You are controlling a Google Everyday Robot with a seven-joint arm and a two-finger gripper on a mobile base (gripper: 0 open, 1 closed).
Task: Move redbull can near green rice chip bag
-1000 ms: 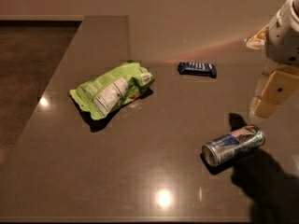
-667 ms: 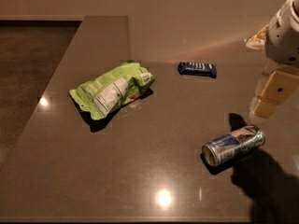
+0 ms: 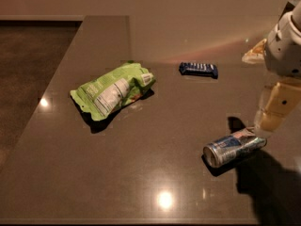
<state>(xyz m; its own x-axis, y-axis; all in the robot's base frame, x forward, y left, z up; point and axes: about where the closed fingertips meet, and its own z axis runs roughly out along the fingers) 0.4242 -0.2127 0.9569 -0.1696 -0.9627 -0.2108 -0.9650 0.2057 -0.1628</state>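
The redbull can (image 3: 233, 148) lies on its side on the brown table, right of centre, with its silver top facing the lower left. The green rice chip bag (image 3: 112, 91) lies flat to the left of centre, its white label panel facing up, well apart from the can. My gripper (image 3: 270, 114) hangs at the right edge of the view, just above and to the right of the can's far end. It does not touch the can.
A flat dark blue wrapped bar (image 3: 198, 69) lies at the back of the table, between the bag and the arm. The table's left edge (image 3: 56, 79) runs diagonally, with dark floor beyond it. The arm's shadow falls on the table at the lower right.
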